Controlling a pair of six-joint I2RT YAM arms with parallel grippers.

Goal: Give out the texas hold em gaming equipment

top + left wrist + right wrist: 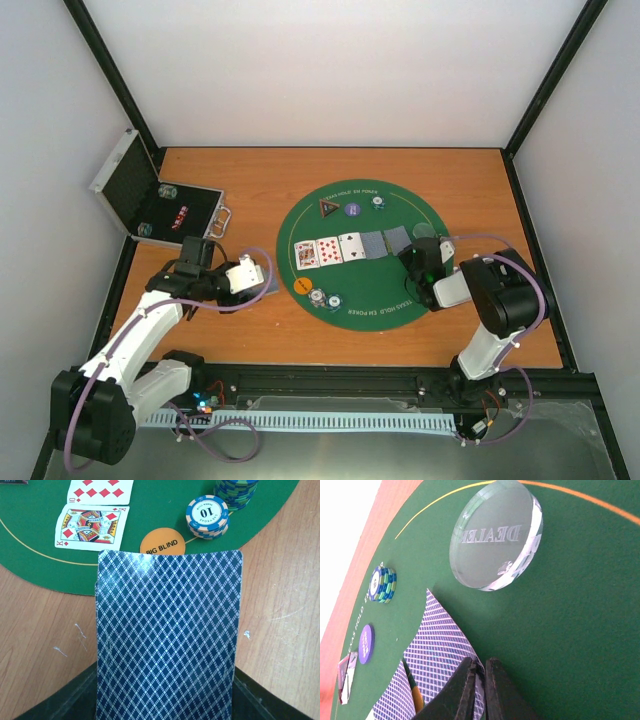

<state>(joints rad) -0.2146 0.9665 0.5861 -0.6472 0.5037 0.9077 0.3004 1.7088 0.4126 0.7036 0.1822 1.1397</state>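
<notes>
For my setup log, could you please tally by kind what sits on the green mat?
Face-up cards: 3
Face-down cards: 2, one pinched by the right fingers
Chip stacks: 3
Marker discs: 3
Triangle: 1
Total: 12

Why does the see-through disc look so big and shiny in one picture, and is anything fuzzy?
Right wrist view: the camera sits very close, so the clear disc looms large, with bright glints along its edge and its lettering showing backwards. Left wrist view: the held deck fills the lower middle of the frame, its pattern sharp. Top view: soft, even light, with everything small and no glare.
</notes>
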